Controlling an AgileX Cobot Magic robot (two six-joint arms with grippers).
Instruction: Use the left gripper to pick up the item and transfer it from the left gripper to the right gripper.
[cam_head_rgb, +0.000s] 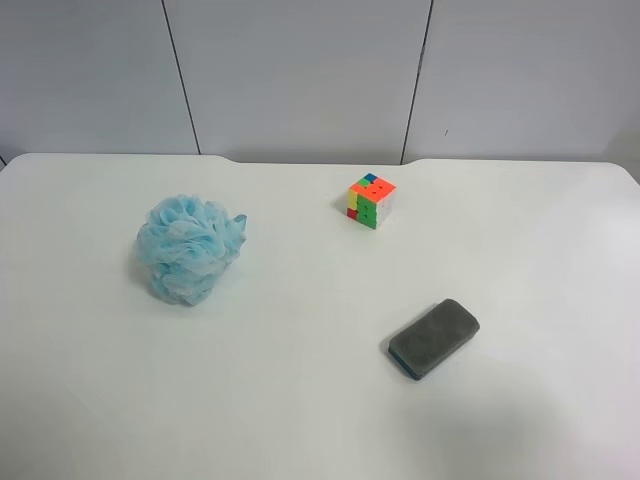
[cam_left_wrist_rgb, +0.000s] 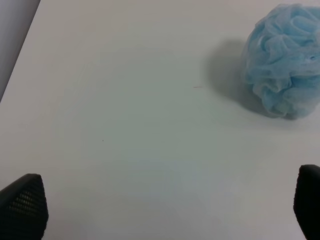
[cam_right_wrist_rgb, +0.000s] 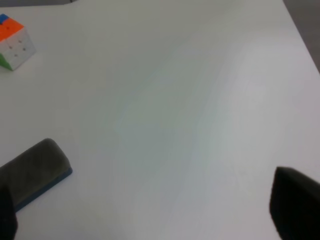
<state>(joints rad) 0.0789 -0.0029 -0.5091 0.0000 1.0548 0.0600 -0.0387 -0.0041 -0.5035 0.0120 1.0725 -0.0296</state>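
The light-blue mesh bath pouf (cam_head_rgb: 189, 247) rests on the white table (cam_head_rgb: 300, 400) at the left of the exterior high view, with a bit of blue ribbon at its far side. It also shows in the left wrist view (cam_left_wrist_rgb: 283, 60). No arm shows in the exterior high view. The left gripper (cam_left_wrist_rgb: 165, 210) is open and empty, its fingertips (cam_left_wrist_rgb: 24, 205) wide apart over bare table, well short of the pouf. The right gripper (cam_right_wrist_rgb: 150, 215) is open and empty, with one fingertip (cam_right_wrist_rgb: 296, 207) at the frame's edge.
A multicoloured puzzle cube (cam_head_rgb: 370, 200) stands at the back centre and shows in the right wrist view (cam_right_wrist_rgb: 14, 44). A flat dark-grey pad (cam_head_rgb: 433, 338) lies at the front right, close to the right gripper (cam_right_wrist_rgb: 36, 169). A grey panelled wall (cam_head_rgb: 300, 70) is behind the table.
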